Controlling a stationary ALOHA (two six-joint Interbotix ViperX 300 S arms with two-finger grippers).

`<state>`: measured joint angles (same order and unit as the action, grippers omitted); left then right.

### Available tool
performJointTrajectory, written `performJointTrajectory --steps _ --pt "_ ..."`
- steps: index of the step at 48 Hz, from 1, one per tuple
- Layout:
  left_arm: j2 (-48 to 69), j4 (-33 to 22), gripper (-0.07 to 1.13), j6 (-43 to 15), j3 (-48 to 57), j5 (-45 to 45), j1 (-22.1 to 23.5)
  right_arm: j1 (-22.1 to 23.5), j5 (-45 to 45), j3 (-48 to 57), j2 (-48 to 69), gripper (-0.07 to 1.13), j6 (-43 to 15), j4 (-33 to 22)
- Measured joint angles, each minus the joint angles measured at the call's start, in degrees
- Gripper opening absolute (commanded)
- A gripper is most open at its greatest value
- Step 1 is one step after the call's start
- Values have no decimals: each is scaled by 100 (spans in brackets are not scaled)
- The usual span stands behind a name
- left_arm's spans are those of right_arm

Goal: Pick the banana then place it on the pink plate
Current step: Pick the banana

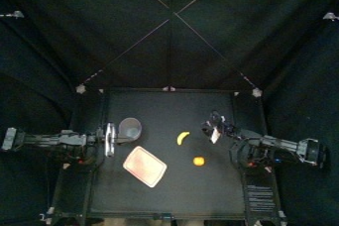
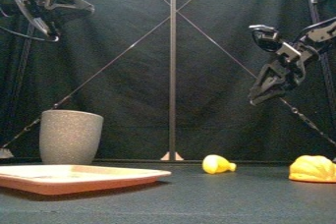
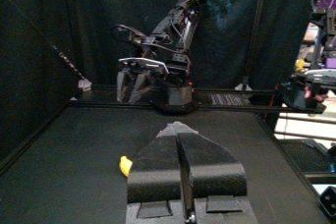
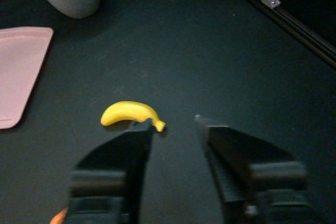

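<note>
The yellow banana point(image 1: 184, 139) lies on the black table a little right of centre, small in the front view point(image 2: 217, 164). The pink plate point(image 1: 146, 165) lies empty, left of and nearer the front than the banana. My right gripper point(image 1: 213, 129) hangs in the air just right of the banana, raised well above the table point(image 2: 266, 88). Its wrist view shows the jaws open point(image 4: 171, 130) with the banana point(image 4: 133, 116) on the table beyond the tips. My left gripper point(image 1: 111, 138) is held high at the left, jaws shut and empty point(image 3: 188, 140).
A tall grey speckled cup point(image 1: 130, 125) stands behind the plate point(image 2: 79, 177), near the left gripper. A small yellow-orange toy point(image 1: 199, 161) lies in front of the banana, at the right in the front view point(image 2: 312, 168).
</note>
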<state>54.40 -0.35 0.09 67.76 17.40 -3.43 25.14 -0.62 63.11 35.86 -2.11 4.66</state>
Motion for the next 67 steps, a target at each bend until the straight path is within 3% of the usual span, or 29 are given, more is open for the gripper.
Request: performJointTrajectory --steps 12,22,30,44,54,59,67 --pt "0 0 -2 0 62 0 0 -44 642 0 -334 106 0 0" --pt "0 0 -2 0 176 0 -35 316 826 -105 -642 106 -26 0" --pt "9 0 -2 -9 237 9 -105 -141 598 -483 -905 106 88 -123" --pt "0 0 -2 0 246 9 -185 -1204 -1107 -1925 -2118 106 141 -1863" --pt "0 -79 -2 26 246 0 -193 -1521 -2470 -2329 -3094 106 237 -3155" --pt "0 -229 -2 18 246 0 -193 -1556 -2602 -2408 -3533 106 475 -3322" --pt "0 -378 -2 9 272 9 -185 -1477 -2250 -2540 -3832 106 932 -2900"
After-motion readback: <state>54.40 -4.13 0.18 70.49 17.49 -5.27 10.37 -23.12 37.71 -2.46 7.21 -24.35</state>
